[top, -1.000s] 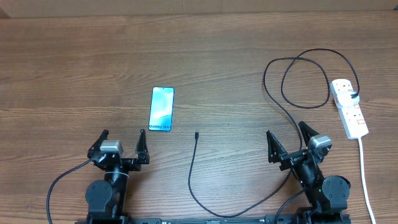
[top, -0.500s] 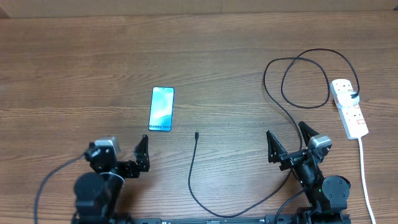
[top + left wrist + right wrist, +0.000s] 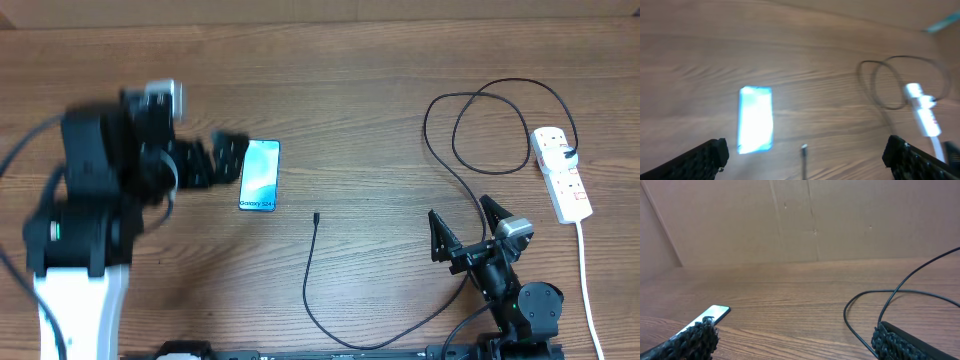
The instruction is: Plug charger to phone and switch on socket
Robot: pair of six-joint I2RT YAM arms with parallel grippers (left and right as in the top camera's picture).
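Observation:
The phone point(image 3: 260, 175) lies flat on the wooden table, light blue screen up. The charger's thin black cable point(image 3: 307, 275) has its small tip point(image 3: 316, 216) free, right of the phone. The cable loops to a black plug point(image 3: 568, 152) seated in the white socket point(image 3: 562, 180) at the far right. My left gripper point(image 3: 215, 158) is open, blurred, raised just left of the phone. Its wrist view shows the phone point(image 3: 755, 125), the cable tip point(image 3: 804, 148) and the socket point(image 3: 921, 116) between open jaws point(image 3: 807, 160). My right gripper point(image 3: 468, 225) is open and empty near the front edge.
The socket's white cord point(image 3: 586, 280) runs to the front right edge. Cable loops point(image 3: 490, 125) lie left of the socket. The right wrist view shows the phone point(image 3: 710, 314), a cable loop point(image 3: 865, 305) and a brown wall behind the table.
My left arm has lifted from its rest near the front edge and swung away toward the phone's left side, with motion blur. The right arm, phone and cable have not moved.

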